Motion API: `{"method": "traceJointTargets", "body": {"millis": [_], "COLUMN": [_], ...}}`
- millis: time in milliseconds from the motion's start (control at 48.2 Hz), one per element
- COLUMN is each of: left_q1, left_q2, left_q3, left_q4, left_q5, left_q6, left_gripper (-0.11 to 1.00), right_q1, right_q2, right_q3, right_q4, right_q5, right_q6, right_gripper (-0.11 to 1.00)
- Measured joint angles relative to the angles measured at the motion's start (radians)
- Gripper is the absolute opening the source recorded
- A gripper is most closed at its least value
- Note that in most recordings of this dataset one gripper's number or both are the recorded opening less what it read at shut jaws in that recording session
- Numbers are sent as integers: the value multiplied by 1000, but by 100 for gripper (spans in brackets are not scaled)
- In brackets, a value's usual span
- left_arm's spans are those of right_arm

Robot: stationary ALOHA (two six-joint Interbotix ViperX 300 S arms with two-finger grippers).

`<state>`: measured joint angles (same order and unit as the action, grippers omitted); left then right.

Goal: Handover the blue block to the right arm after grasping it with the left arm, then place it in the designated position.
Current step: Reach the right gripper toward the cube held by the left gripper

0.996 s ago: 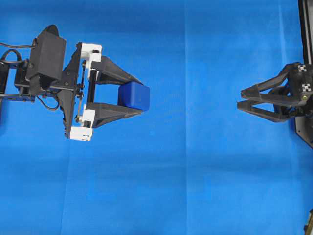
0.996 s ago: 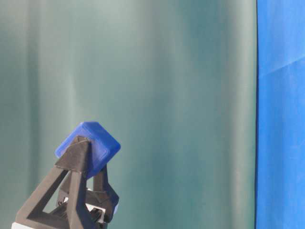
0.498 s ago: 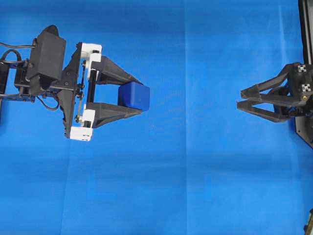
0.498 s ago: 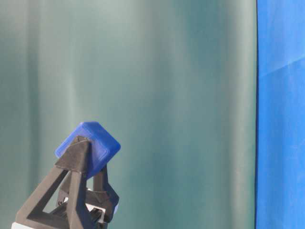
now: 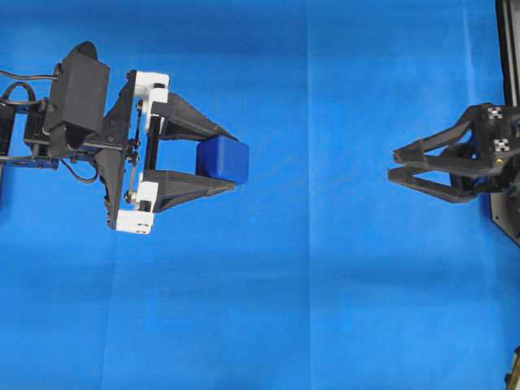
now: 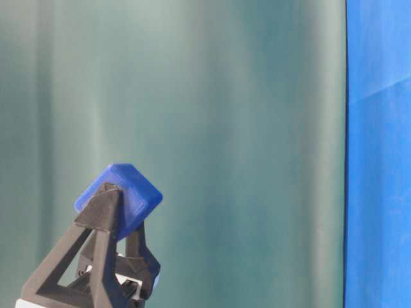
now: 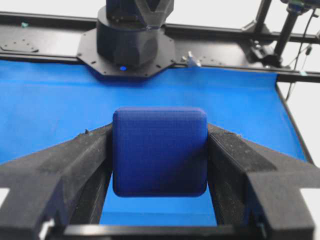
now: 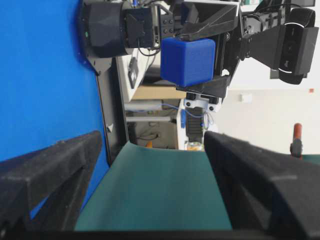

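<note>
Dark navy against the brighter blue cloth [image 5: 325,309], the blue block [image 5: 223,158] sits clamped between the fingertips of the left gripper [image 5: 227,158], lifted clear of the cloth. From the left wrist camera the block [image 7: 160,151] fills the gap between the two black fingers [image 7: 75,160], each pressing flat on an opposite face. In the table-level view the block [image 6: 119,199] is tilted with one corner up, in front of a green backdrop [image 6: 244,128].

The right gripper [image 5: 392,165] hangs well apart from the block, on the far side of the cloth, its fingers spread wide with nothing between them and pointing toward the block. Its wrist camera sees the block [image 8: 187,61] in the upper part of the view, above its own two fingertips [image 8: 55,170]; how level it sits with the block is hard to judge from these angles.
</note>
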<state>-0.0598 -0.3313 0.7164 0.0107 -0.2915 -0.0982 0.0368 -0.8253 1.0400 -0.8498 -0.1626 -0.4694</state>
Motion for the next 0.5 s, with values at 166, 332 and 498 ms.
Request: {"method": "traceJointTargets", "body": {"millis": [166,332,498], "left_q1": [2,2,2], "left_q2": [0,0,0], "left_q3": [-2,-2,-2], "left_q4": [0,0,0], "left_q5": [0,0,0], "left_q6": [0,-2,-2], "left_gripper": [49,49,49], "right_q1": [0,0,0], "right_q2": [84,187,298], "right_q3": [-63,-135,-221], "right_q4": [0,-2,0], "right_q5": [0,-3,-23], "right_q6": [-2,-3,-3], "right_gripper": [96,96,96]}}
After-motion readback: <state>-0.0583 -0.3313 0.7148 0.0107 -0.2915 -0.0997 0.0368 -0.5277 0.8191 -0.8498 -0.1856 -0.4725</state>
